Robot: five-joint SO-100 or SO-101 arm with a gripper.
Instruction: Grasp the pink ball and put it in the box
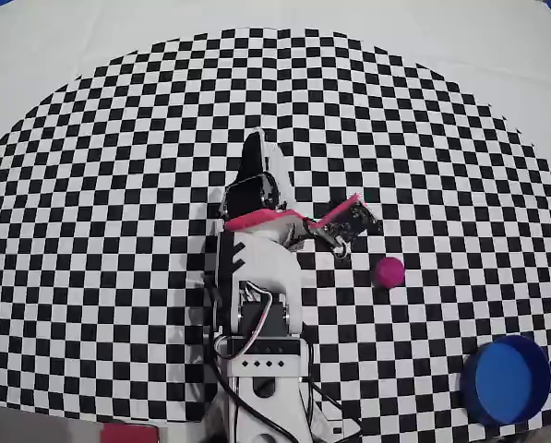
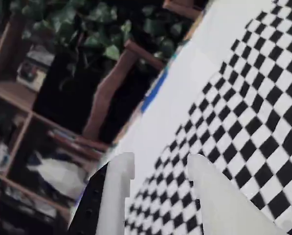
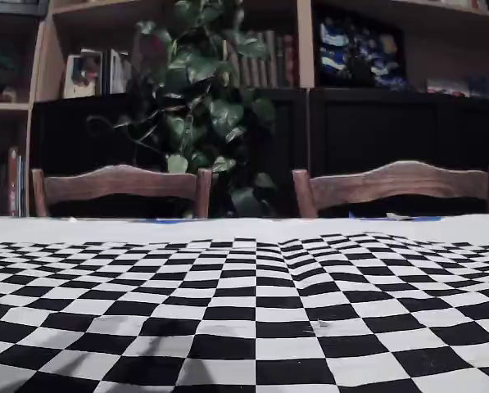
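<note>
The pink ball [image 1: 389, 272] lies on the checkered mat, to the right of the arm in the overhead view. The box is a round blue container [image 1: 506, 378] at the mat's lower right edge. My gripper [image 1: 261, 149] points toward the top of the overhead view, well left of and above the ball. In the wrist view the gripper [image 2: 158, 164] is open and empty, with checkered mat showing between its white fingers [image 2: 120, 181]. The ball and box are out of view in the wrist and fixed views.
The checkered mat [image 1: 118, 231] covers a white table [image 1: 72, 37]. The arm's base [image 1: 261, 365] stands at the lower middle. Beyond the table's far edge are two wooden chairs [image 3: 121, 182], a plant [image 3: 203, 98] and bookshelves.
</note>
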